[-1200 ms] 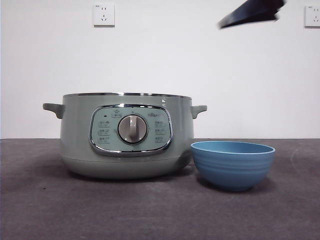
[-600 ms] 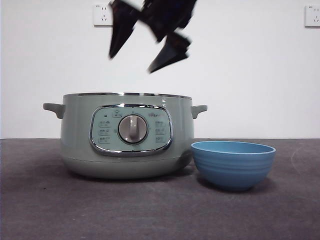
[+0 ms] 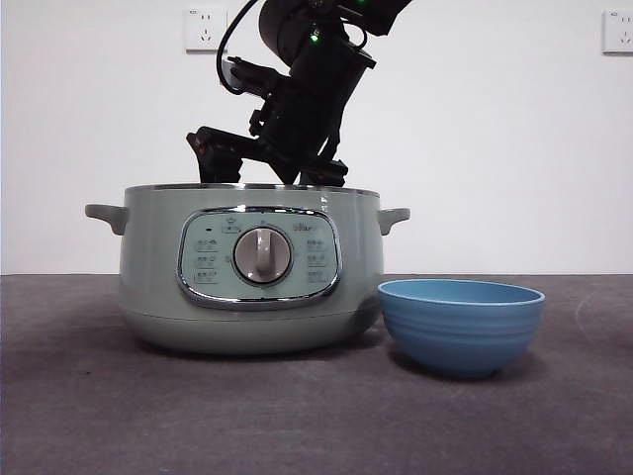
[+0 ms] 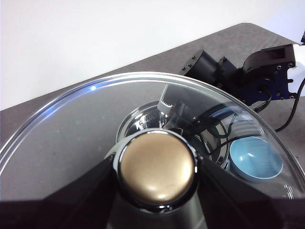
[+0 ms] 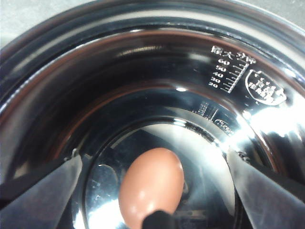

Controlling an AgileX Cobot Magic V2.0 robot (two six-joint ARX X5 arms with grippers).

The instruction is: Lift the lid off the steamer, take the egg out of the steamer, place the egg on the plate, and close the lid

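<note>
The pale-green steamer (image 3: 247,267) stands open on the table, with no lid on it. My right gripper (image 3: 267,168) is at its mouth, jaws open. In the right wrist view the brown egg (image 5: 151,183) lies on the shiny pot floor (image 5: 143,71), and the open right gripper (image 5: 153,157) is above it, one jaw to either side. My left gripper (image 4: 157,195) is shut on the knob (image 4: 157,169) of the lid (image 4: 71,133) and holds it up in the air, out of the front view. The blue bowl-shaped plate (image 3: 461,322) stands empty just right of the steamer.
Through the lid's glass the left wrist view shows the steamer (image 4: 143,119), the plate (image 4: 255,157) and the right arm (image 4: 248,76) below. Dark table surface (image 3: 99,416) spreads in front of the steamer. Wall sockets (image 3: 205,28) are on the back wall.
The right arm has come from the top right corner, moved left and down, and its open jaws now reach the steamer's mouth. Steamer and plate have not moved.
</note>
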